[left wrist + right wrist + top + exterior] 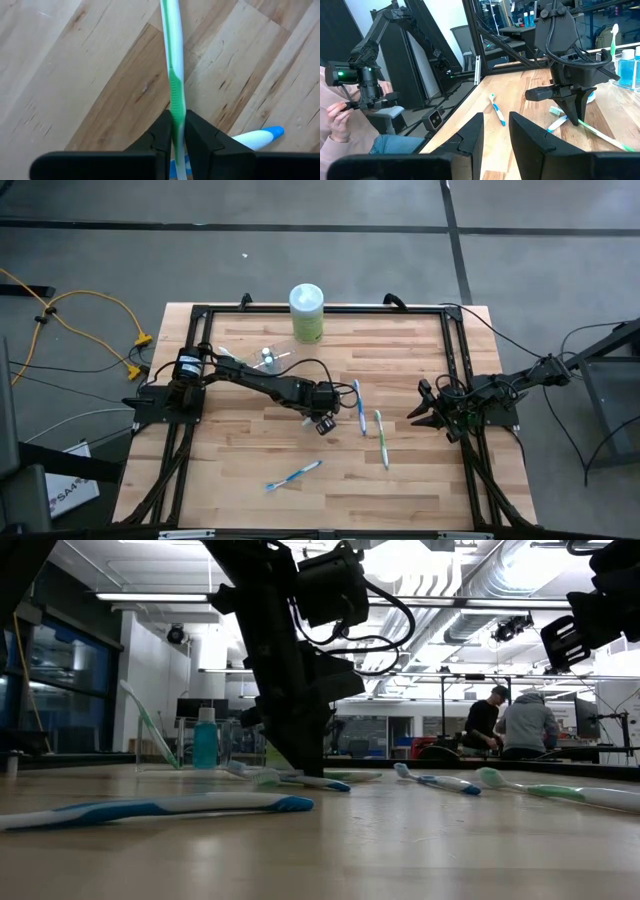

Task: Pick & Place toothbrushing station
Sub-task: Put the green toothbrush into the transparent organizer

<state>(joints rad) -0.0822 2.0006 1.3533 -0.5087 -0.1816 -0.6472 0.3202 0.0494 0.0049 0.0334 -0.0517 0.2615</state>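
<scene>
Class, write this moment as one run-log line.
left gripper: shut on green toothbrush, at table centre | right gripper: open, waiting at right edge

From above, the left gripper (318,417) hides the toothbrush it pinches; the left wrist view shows the green toothbrush (174,80), its ends cut off at the edges. A blue-tipped toothbrush (257,137) disappears behind the fingers. The clear cup (268,358) is too faint and small to read. The nearest blue toothbrush (150,808) runs off frame.
</scene>
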